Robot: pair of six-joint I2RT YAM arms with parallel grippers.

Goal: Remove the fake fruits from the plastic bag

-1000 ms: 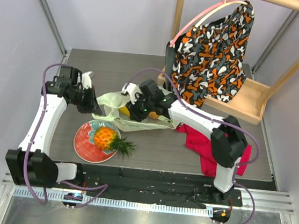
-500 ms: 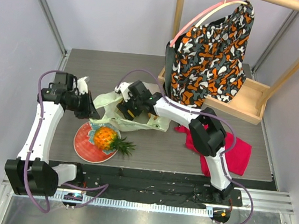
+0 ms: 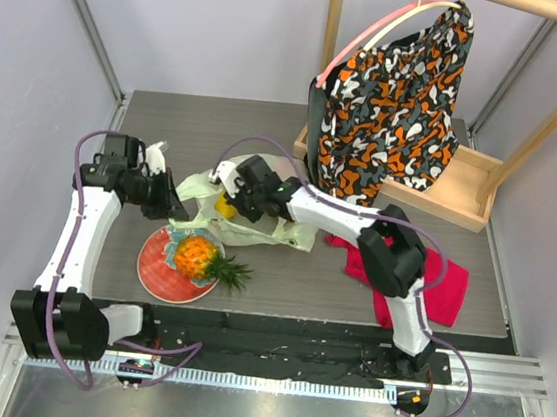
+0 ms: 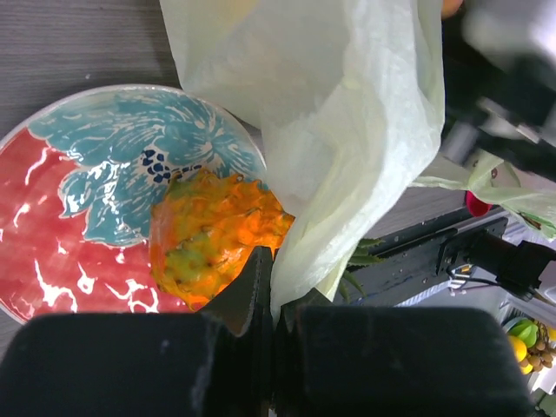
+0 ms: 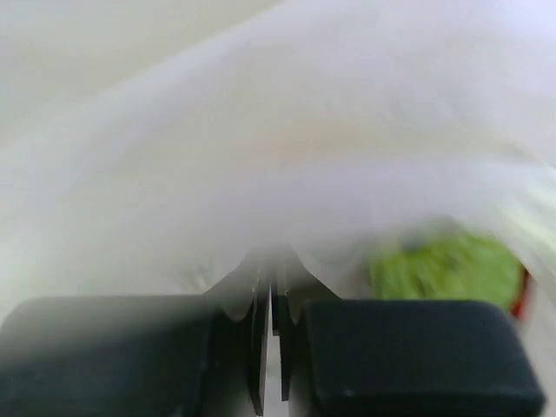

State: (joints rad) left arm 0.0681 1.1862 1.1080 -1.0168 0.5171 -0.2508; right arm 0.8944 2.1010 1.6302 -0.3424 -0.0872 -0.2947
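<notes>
The plastic bag (image 3: 278,231) lies crumpled in the middle of the table, pale yellow-green and translucent. My left gripper (image 3: 172,206) is shut on the bag's left edge; in the left wrist view the film (image 4: 347,113) rises from the closed fingertips of that gripper (image 4: 274,265). The orange pineapple (image 3: 195,256) lies on the red-and-teal plate (image 3: 156,265), just below the bag, and also shows in the left wrist view (image 4: 213,239). My right gripper (image 3: 229,183) is inside the open bag, its jaws (image 5: 271,261) shut. A yellow fruit (image 3: 225,204) shows in the bag, and a blurred green fruit (image 5: 447,265) shows through it.
A red cloth (image 3: 406,278) lies on the table to the right of the bag. An orange-black-white garment (image 3: 391,101) hangs from a wooden rack (image 3: 462,184) at the back right. The plate (image 4: 69,217) fills the left of the left wrist view.
My right gripper has moved down inside the bag and closed. The left gripper has barely moved, still holding the bag. The bag has bunched up more.
</notes>
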